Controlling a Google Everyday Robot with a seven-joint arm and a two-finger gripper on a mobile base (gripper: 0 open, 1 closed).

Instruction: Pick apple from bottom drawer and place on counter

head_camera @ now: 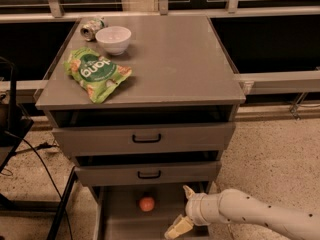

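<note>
The apple (146,204), small and red-orange, lies on the floor of the pulled-out bottom drawer (120,220), near its back under the two closed drawer fronts. My gripper (183,210) is low at the drawer's right side, just right of the apple and not touching it. It is open and empty, with one pale finger (188,191) pointing up and the other finger (178,227) pointing down-left. The white arm runs off to the lower right. The counter (170,59) is the grey cabinet top above.
On the counter's left part lie a green snack bag (96,73), a white bowl (113,38) and a tipped can (92,28). Two closed drawer fronts with black handles (146,139) sit above the open drawer. Cables and a black stand are on the floor at left.
</note>
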